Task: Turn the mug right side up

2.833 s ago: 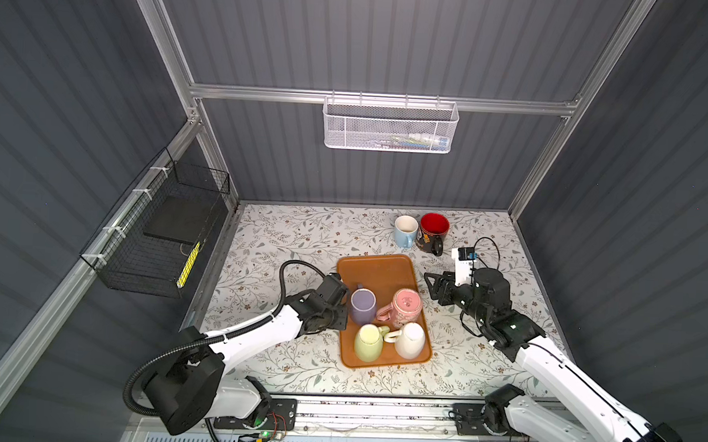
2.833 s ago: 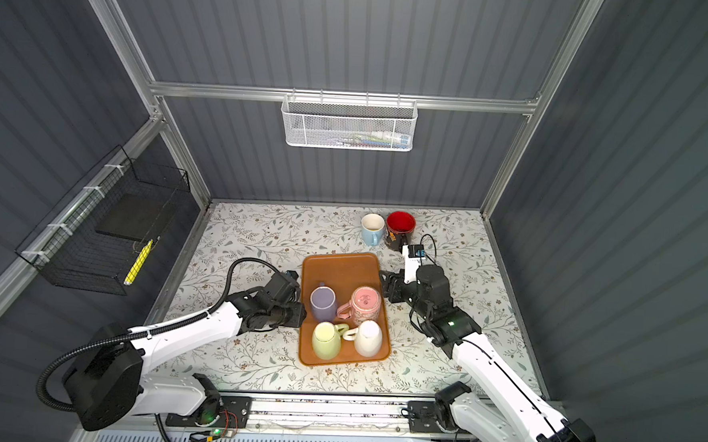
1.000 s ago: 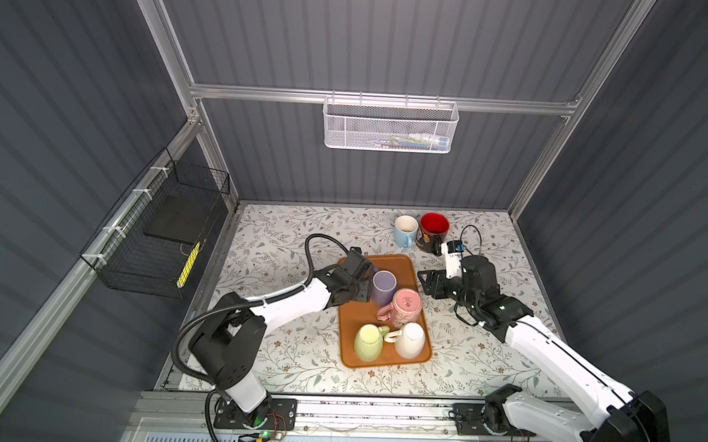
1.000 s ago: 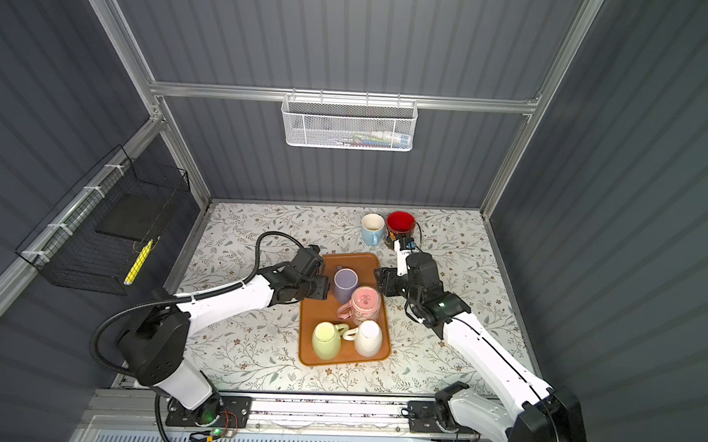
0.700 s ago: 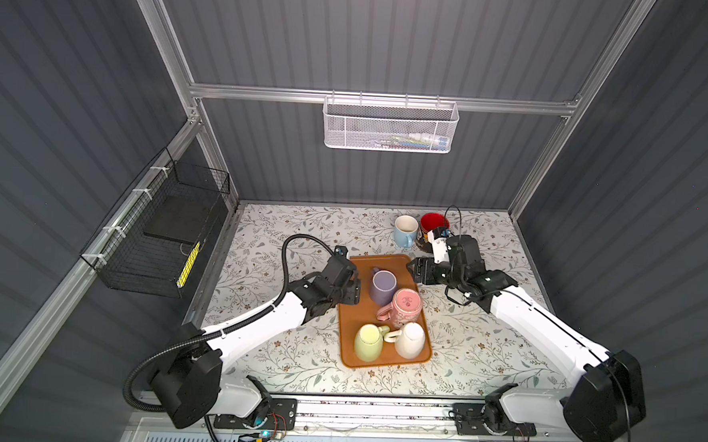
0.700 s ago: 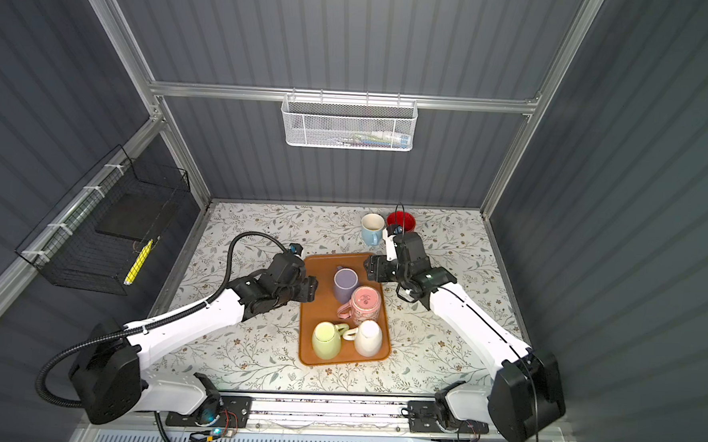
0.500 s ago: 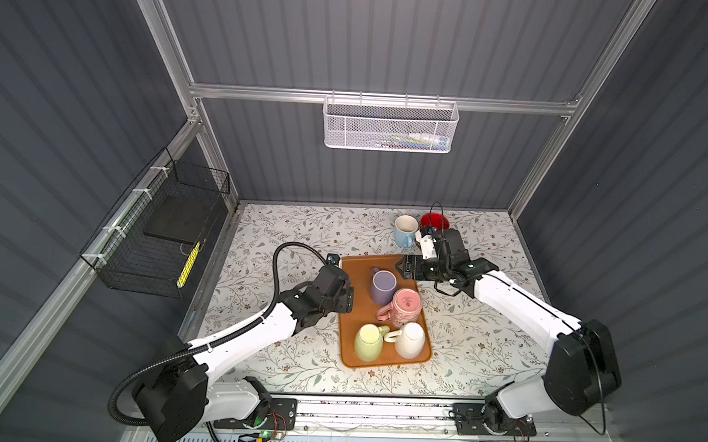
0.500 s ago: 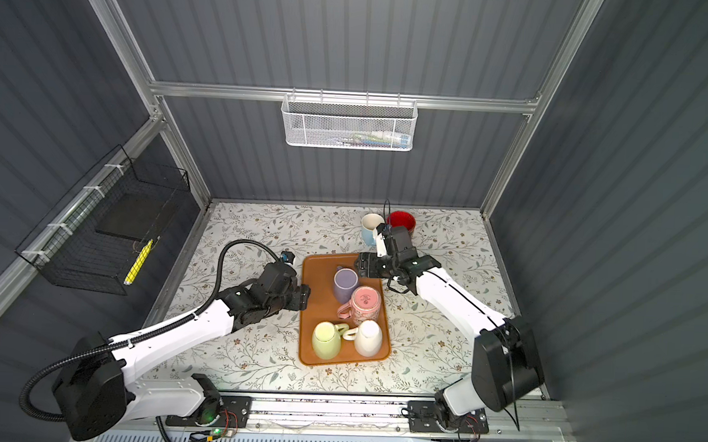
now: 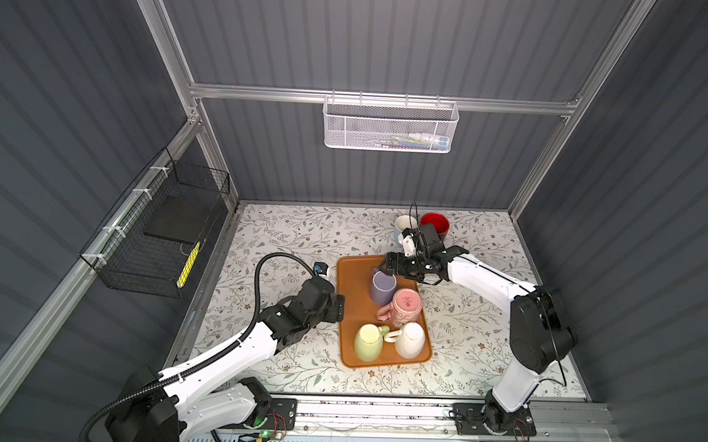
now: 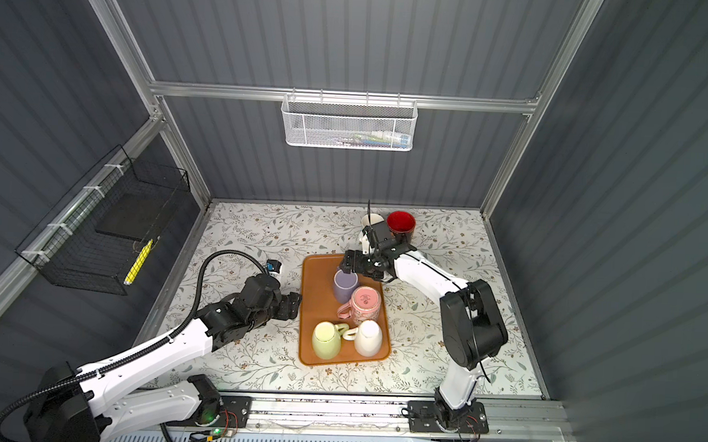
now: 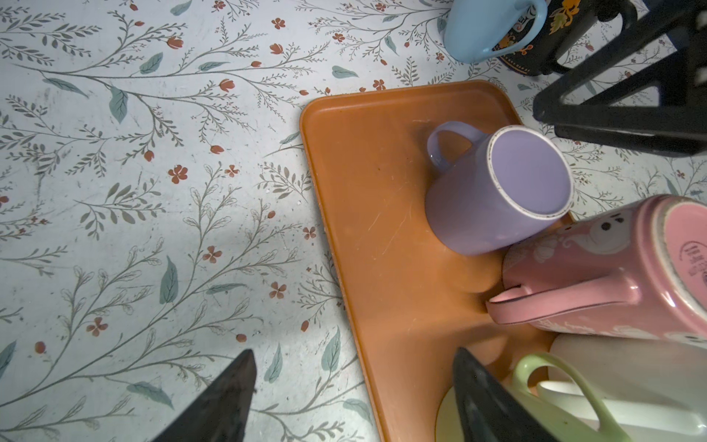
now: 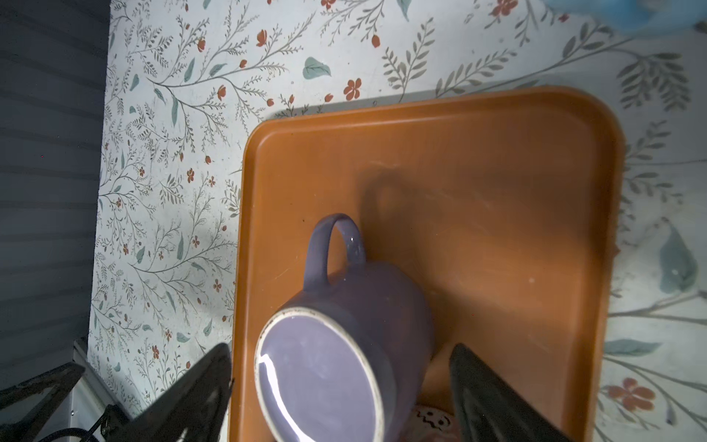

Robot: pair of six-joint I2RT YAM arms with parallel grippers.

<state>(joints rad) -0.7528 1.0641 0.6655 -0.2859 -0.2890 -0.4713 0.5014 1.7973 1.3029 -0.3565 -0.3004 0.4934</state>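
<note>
The purple mug [image 9: 382,288] stood upside down on the orange tray [image 9: 351,280], base up, long axis near vertical, handle toward the tray's far end. The right tool [image 12: 340,382] hovered spread over it, gripping nothing. This looked like the approach step. Next it would need to close, lift and flip. The left tool [image 9: 337,308] gaped empty beside the tray.

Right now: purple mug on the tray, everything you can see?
The purple mug looks like glossy lavender ceramic with one loop handle. It stands mouth-down, pale-rimmed base up, at the far end of the orange tray, close beside the pink mug; contact unclear. The right gripper hovers over it, jaws open, not touching.
</note>
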